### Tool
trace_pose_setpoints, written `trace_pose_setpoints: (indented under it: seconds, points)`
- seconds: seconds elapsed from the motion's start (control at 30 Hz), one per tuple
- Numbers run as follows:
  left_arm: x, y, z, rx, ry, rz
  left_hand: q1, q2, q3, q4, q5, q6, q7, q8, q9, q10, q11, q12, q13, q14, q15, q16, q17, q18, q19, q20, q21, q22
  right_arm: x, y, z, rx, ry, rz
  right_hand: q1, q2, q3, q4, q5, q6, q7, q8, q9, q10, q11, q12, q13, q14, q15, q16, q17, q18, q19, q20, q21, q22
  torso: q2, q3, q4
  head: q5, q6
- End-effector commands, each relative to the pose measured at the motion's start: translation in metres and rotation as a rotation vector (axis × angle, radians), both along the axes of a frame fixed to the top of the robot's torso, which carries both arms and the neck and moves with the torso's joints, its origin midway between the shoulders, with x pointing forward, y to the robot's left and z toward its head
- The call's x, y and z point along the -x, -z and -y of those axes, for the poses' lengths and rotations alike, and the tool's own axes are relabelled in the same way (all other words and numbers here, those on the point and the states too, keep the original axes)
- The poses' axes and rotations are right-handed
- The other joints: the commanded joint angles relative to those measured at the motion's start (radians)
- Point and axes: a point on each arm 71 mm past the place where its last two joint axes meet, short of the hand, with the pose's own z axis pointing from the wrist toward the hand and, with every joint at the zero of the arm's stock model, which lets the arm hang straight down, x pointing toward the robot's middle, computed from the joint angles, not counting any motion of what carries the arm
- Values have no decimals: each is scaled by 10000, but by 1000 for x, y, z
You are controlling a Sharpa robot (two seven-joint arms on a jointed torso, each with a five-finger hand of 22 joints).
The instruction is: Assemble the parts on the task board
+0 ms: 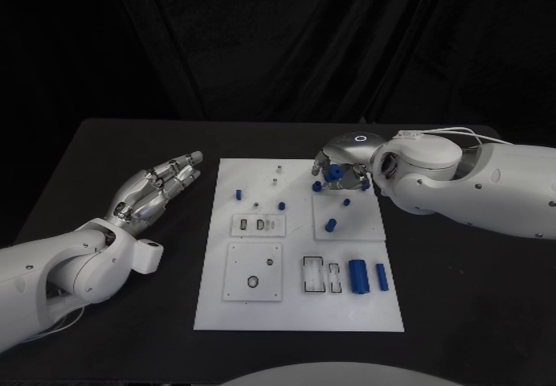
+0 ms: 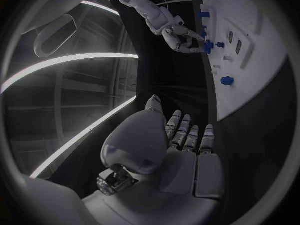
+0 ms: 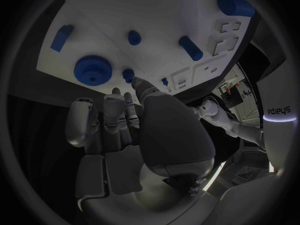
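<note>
The white task board lies in the middle of the table. My right hand hovers over its far right corner, fingers pointing down. A blue gear lies on the board just beyond my fingertips, also visible as the blue gear under the hand. My thumb tip is right at a small blue peg; whether it pinches the peg I cannot tell. Further blue pegs stand on the board, and two blue cylinders lie near its right edge. My left hand is open and flat, left of the board, holding nothing.
Square white inserts with slots and holes sit on the near half of the board. Black tabletop surrounds the board, with a dark curtain behind. My right forearm stretches over the table's right side.
</note>
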Motion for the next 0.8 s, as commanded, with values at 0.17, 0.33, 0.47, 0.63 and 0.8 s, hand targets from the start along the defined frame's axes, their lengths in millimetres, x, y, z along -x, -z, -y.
trace_pose_setpoints:
  seconds: [0.17,0.33,0.47,0.63,0.8]
  points:
    - [4,-16,0,998,184,1923,155,-10,97,19,252,59,-53,47,8,-106,3,45,-16,-78,6,-34,-10,-11,-35,-40,-52,-11,-1,6,0,283,118,-35,30,-56,95,5,47,188,5,-71,34,172,10,-130,6,2,87,80,61,-111,-50,90,9,16,22,-11,-10,7,-18]
    - [4,-16,0,995,219,1854,259,-19,141,8,445,66,-56,48,6,-125,39,68,-16,-70,39,-27,-6,-27,-44,-23,-58,-11,-4,10,-2,259,27,-56,49,-67,243,31,226,422,-39,-116,74,372,26,-287,5,10,132,166,207,-110,-57,145,15,57,31,-17,-11,18,-32]
    - [2,-15,0,985,253,1796,388,-34,197,1,640,54,-52,44,3,-150,88,70,-20,-80,83,-28,-8,-42,-53,5,-64,-13,-6,14,-4,163,-127,-32,57,-23,433,85,300,717,-168,-134,126,553,38,-441,7,-31,169,187,260,-102,-92,177,-3,65,45,-16,-7,16,-2]
    - [1,-14,0,956,295,1692,509,-33,265,-8,779,6,-66,27,-4,-214,175,35,-29,-99,158,-32,-12,-64,-69,59,-75,-17,-8,19,-6,-15,-348,26,41,13,624,161,304,840,-233,-221,143,858,45,-535,9,-13,196,260,387,-112,-69,203,30,149,47,-33,19,14,8]
    - [0,-13,0,918,288,1635,548,-38,286,-11,826,14,-57,28,-3,-231,205,31,-30,-103,188,-33,-13,-72,-78,84,-82,-21,-9,21,-9,-273,-621,213,-7,69,839,277,80,1146,-278,-239,208,1296,-13,-669,7,-40,163,254,392,-106,-84,197,25,180,46,-33,2,36,-5]
